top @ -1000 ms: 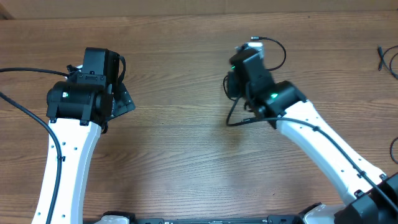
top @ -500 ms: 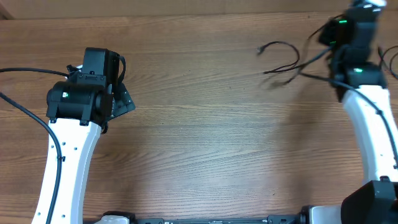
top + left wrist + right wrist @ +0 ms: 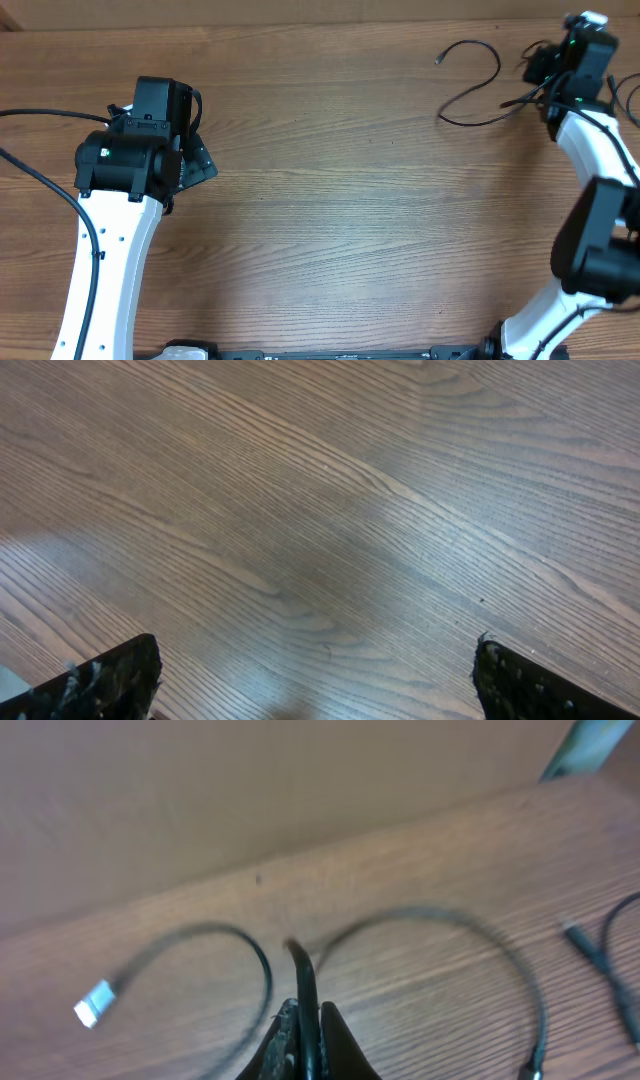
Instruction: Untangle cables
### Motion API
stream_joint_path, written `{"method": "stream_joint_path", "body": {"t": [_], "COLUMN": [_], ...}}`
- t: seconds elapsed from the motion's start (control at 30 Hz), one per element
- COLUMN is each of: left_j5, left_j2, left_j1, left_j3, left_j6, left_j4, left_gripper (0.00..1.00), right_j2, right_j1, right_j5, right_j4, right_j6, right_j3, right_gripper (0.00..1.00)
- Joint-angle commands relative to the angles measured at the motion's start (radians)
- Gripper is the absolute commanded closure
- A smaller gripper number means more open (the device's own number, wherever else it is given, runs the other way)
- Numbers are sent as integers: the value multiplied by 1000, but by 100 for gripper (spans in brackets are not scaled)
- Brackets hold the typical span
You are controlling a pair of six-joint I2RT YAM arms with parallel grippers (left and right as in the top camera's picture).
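Note:
One thin black cable (image 3: 480, 85) curls over the wood at the back right, its small plug end (image 3: 439, 60) pointing left. My right gripper (image 3: 540, 85) sits at the back right corner, shut on this cable. In the right wrist view the gripper (image 3: 305, 1025) pinches the black cord (image 3: 300, 970) between its jaws, and a silver plug (image 3: 95, 1003) lies to the left. The held cable's other end arcs to the right, and another cable (image 3: 610, 955) lies at the far right. My left gripper (image 3: 195, 160) is on the left side, open (image 3: 320, 690) over bare wood.
The wooden table (image 3: 330, 230) runs between the two arms. Its back edge (image 3: 300, 850) meets a plain brown wall close behind the right gripper. A thick black robot wire (image 3: 40, 180) trails off the left arm.
My right arm has swung from the table's middle to the back right corner, dragging the held cable with it. The left arm has stayed still.

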Motion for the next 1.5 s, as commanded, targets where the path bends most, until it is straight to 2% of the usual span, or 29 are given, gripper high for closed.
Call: {"method": "stream_joint_path", "body": {"t": [0.0, 0.07, 0.1, 0.13, 0.37, 0.53, 0.67, 0.8, 1.13, 1.37, 1.47], "left_j5": [-13, -13, -13, -13, -13, -13, -13, -13, -13, -13, -13], "left_j2": [3, 3, 3, 3, 3, 3, 3, 3, 3, 3, 3], "left_j1": [0, 0, 0, 0, 0, 0, 0, 0, 0, 0, 0], "left_j3": [-3, -3, -3, -3, -3, -3, -3, -3, -3, -3, -3], "left_j6": [-16, -16, -16, -16, -16, -16, -16, -16, -16, -16, -16], "left_j4": [0, 0, 0, 0, 0, 0, 0, 0, 0, 0, 0], "left_gripper": [1, 1, 1, 1, 0, 1, 1, 1, 1, 1, 1], "right_j2": [29, 42, 41, 29, -237, -452, -559, -599, -651, -743, -804], "right_j1": [2, 2, 2, 2, 2, 5, 12, 63, 302, 312, 312], "right_j5": [-16, -11, 0, 15, 25, -37, -231, -367, -311, -302, -241], "right_j4": [30, 13, 11, 3, -138, -426, -695, -863, -1005, -1049, -1053], "right_j6": [-29, -27, -13, 28, 100, 269, 399, 421, 364, 284, 284], "right_j3": [12, 12, 12, 13, 13, 13, 12, 10, 10, 2, -27], "right_gripper": [92, 54, 14, 0, 0, 0, 0, 0, 0, 0, 0]}}
